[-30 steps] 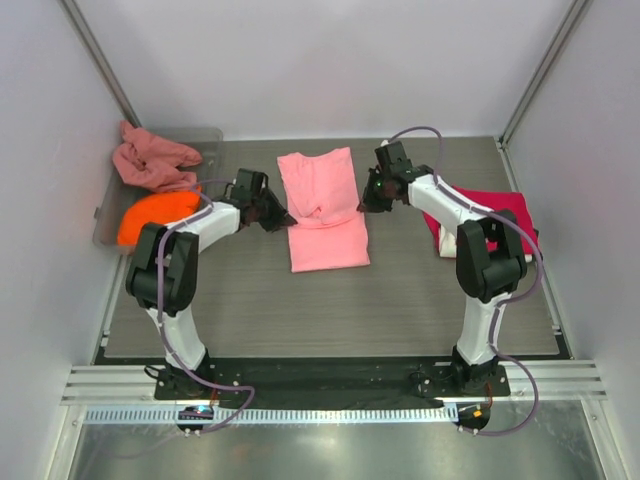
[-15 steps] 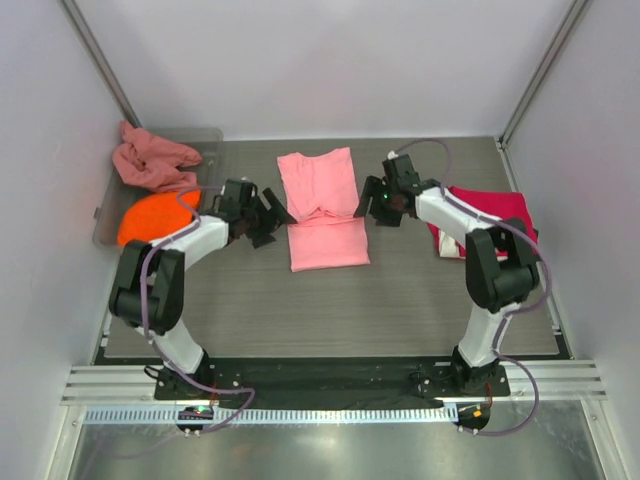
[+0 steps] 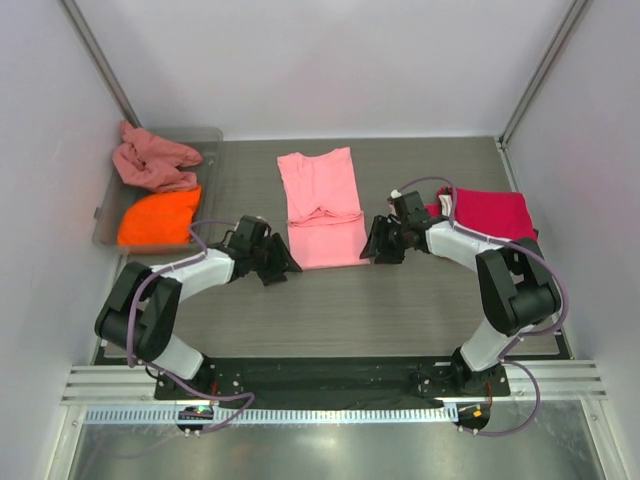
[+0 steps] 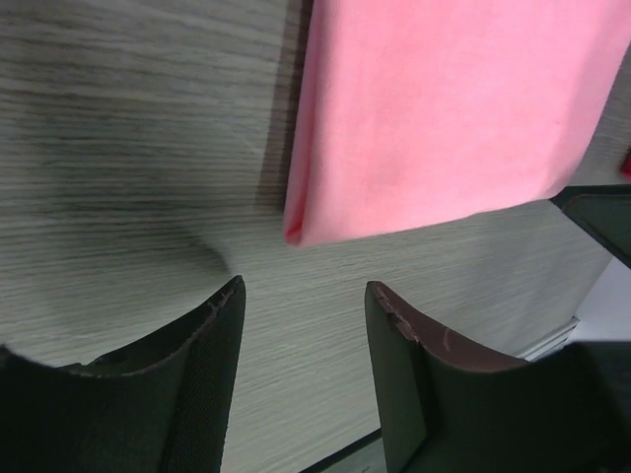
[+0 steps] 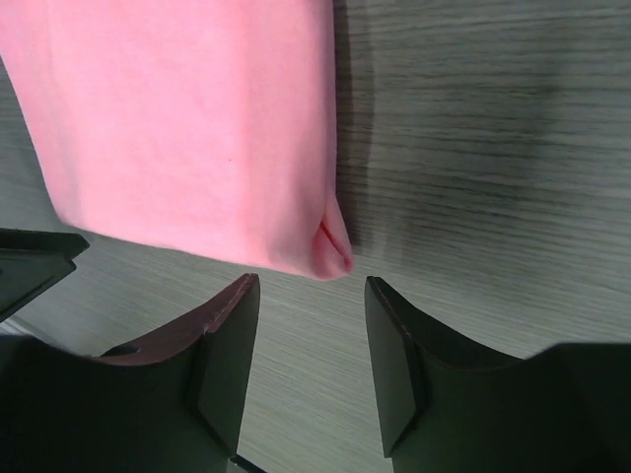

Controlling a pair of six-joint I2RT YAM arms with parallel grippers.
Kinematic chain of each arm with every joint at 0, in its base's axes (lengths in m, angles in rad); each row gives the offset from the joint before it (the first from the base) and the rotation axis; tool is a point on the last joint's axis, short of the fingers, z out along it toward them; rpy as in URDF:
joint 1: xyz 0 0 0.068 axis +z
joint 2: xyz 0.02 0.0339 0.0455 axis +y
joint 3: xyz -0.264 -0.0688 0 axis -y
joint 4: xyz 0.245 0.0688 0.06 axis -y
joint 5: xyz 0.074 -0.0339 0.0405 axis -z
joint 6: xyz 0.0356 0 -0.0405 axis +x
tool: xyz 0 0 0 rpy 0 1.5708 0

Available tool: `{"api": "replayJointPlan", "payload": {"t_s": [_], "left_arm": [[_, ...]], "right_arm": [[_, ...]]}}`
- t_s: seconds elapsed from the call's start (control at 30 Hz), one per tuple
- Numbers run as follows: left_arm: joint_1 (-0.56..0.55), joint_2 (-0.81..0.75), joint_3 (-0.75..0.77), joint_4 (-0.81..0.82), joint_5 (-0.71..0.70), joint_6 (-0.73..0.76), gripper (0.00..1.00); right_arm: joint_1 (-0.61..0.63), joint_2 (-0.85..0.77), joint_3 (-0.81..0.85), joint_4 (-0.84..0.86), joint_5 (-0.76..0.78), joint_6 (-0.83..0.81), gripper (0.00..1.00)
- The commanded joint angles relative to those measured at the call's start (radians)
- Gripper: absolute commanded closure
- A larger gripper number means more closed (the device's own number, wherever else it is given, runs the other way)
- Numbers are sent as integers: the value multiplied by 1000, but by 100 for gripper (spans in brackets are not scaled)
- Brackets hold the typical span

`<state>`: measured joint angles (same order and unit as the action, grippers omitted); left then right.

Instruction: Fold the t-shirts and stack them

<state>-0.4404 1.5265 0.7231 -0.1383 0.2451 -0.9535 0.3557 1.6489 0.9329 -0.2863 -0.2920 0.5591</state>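
Where the light pink t-shirt [image 3: 322,210] lies folded, a near corner is seen just ahead of the left fingers [image 4: 212,335], the right fingers [image 5: 222,345] likewise, both pairs parted, empty.

In both wrist views the light pink t-shirt [image 4: 444,118] runs off the top edge, both near corners showing; at the right edge of the tabletop [image 3: 330,310] the right arm [image 3: 457,240] covers part of the crimson red t-shirt [image 3: 497,212]; the dusty rose t-shirt [image 3: 150,160] hides the far left corner of the grey tray [image 3: 210,145].
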Motion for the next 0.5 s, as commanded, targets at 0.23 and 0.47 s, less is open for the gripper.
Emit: {"api": "replayJointPlan", "payload": {"t_s": [0.23, 0.47], "left_arm": [[-1, 46, 22, 69, -9, -8, 53], [-1, 58, 19, 66, -38, -5, 58]], "right_arm": [[-3, 83, 6, 108, -55, 7, 58], [-3, 75, -23, 116, -58, -5, 81]]}}
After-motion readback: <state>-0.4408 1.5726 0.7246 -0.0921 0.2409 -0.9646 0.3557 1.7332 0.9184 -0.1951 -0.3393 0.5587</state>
